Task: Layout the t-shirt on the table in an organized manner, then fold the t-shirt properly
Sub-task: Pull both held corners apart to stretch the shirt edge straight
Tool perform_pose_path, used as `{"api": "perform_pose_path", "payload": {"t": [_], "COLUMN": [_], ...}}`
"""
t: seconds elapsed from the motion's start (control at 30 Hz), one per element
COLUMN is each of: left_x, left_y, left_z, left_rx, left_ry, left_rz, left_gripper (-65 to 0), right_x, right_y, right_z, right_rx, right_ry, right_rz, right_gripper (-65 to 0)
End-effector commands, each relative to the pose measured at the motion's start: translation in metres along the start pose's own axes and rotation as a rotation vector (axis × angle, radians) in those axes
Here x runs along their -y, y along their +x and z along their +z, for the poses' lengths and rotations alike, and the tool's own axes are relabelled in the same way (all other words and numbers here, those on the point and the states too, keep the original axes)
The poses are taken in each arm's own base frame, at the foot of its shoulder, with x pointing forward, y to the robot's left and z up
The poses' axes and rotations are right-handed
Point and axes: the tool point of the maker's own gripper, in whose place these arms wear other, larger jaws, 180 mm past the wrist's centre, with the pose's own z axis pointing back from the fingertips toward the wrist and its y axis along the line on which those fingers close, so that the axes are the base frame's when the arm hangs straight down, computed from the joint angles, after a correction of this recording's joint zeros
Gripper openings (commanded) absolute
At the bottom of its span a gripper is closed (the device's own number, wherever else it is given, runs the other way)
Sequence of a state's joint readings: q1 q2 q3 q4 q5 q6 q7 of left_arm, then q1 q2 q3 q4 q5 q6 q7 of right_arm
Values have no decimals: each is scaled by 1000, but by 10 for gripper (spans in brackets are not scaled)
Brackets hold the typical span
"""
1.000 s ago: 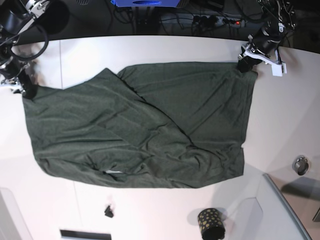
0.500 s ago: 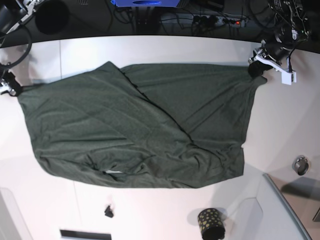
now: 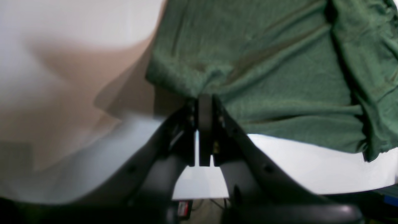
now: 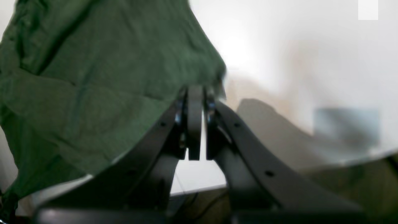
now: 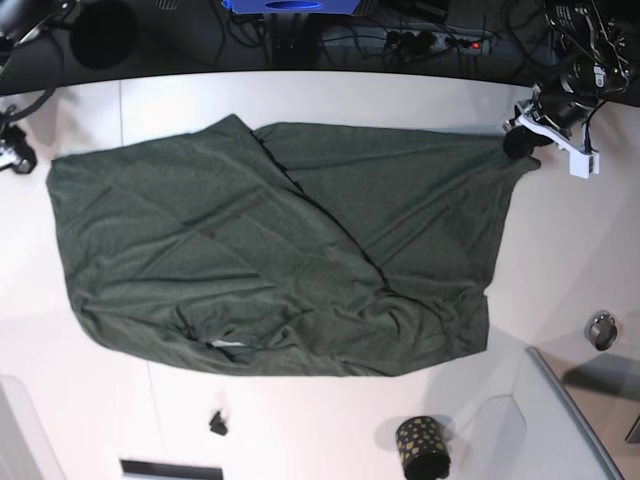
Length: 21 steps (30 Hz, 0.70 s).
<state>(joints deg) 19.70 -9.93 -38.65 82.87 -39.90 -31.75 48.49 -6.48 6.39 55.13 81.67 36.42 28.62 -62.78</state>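
The large plain dark green jersey t-shirt (image 5: 275, 250) is spread on the big smooth white table (image 5: 330, 95), its long axis running side to side across the base view, with a diagonal fold crossing its middle and bunched wrinkles along the near hem. At the left of the base view, the black right gripper (image 5: 20, 160) is seen beside the shirt's far corner; in the right wrist view its jaws are nearly pressed together at the cloth edge, though whether fabric is pinched cannot be told. At the right, the black left gripper (image 5: 518, 143) is pressed together on the other far corner, which is drawn taut toward it.
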Motion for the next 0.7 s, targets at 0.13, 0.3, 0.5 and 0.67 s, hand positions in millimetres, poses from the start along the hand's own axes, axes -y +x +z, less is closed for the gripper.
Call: {"api": "perform_pose_path", "payload": {"t": [0.13,0.3,0.5,0.67], "left_x": [2,2,2,2], "left_y": [13,13,13,13], "left_z": [3,3,3,3], "left_rx": [37,36,35,34], "left_ry": [-11,-12,-13,-13], "left_rz": [-22,-23,-24,-22], "left_gripper": [-650,-650,-650,-650], "right_x": [-5,-4,-6,-11], "right_y": [-17,-31,-29,-22], "right_z": [-10,-31,-54,-64], "right_rx": [-12,16,13,16], "right_ry": [76,129,173,197], "right_rz": [38,-18,-101,-134], "right_gripper": [-254,-185,-192,-324]}}
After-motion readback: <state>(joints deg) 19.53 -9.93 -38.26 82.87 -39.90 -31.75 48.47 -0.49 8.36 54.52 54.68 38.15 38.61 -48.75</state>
